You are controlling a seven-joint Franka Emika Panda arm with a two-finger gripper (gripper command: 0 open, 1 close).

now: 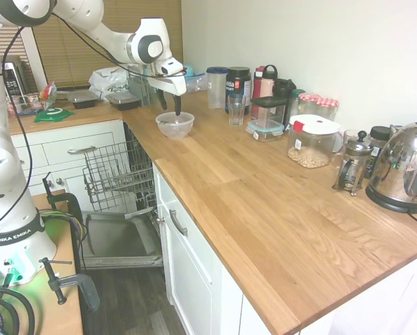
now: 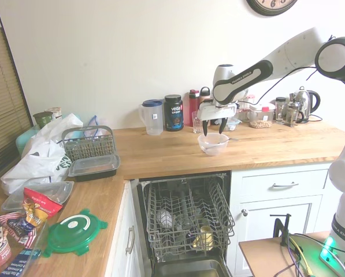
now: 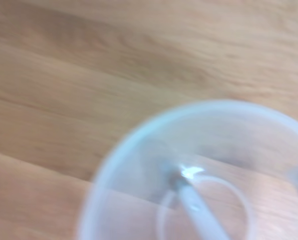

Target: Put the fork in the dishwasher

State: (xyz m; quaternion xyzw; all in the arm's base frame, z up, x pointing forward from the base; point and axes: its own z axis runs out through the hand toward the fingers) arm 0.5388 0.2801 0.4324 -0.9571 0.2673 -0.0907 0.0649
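Your wooden bench (image 1: 264,202) wraps the kitchen corner, with the dishwasher (image 2: 186,216) open below, rack pulled out. The tool (image 2: 212,128) hangs spread, empty, above the clear bowl (image 2: 213,143). The fork (image 3: 196,207) leans inside it; blur hides its heading.

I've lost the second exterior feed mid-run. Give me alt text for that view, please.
The gripper, fingers open, hangs just above a clear bowl on the wooden counter. Below the counter, the dishwasher stands open with its wire rack pulled out. The fork cannot be made out clearly here.
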